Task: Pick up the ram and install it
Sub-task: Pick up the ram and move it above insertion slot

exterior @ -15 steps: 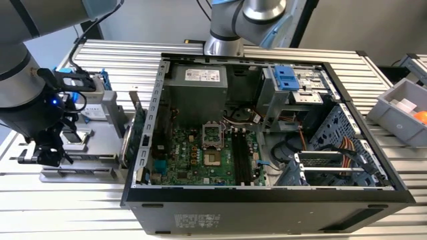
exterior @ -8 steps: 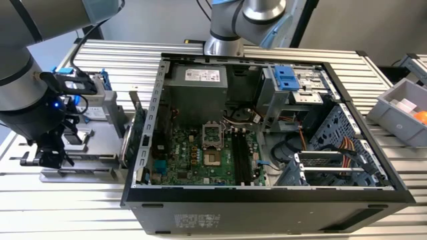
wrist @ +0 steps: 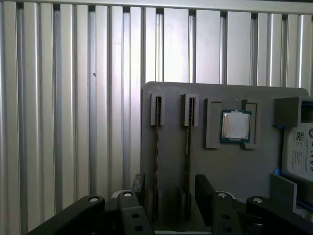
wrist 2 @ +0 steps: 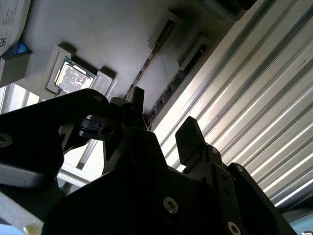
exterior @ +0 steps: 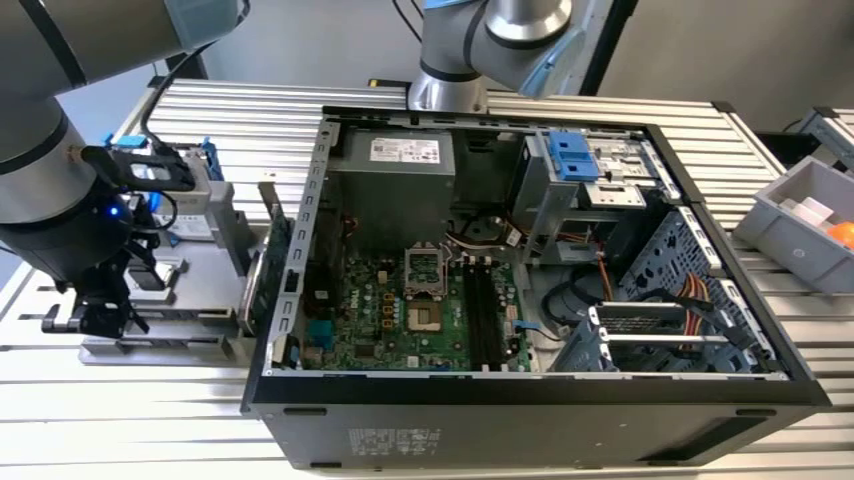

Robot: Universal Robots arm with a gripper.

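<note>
Hovering at the exterior view's left, the gripper (exterior: 104,318), released, spanned the ram (wrist: 157,142) and a second stick (wrist: 187,147), both edge-up in the grey holder (wrist: 234,171); closing there might pinch both or tilt one.

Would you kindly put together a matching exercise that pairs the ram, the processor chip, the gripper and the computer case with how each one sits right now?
Things:
1. ram
2. processor chip
3. gripper
4. computer case

States:
a. side open, motherboard showing
b. lying flat in a square recess of the grey tray
c. open, holding nothing
d. standing on edge in a narrow tray slot

Pairs: 1-d, 2-b, 3-c, 4-a.
</note>
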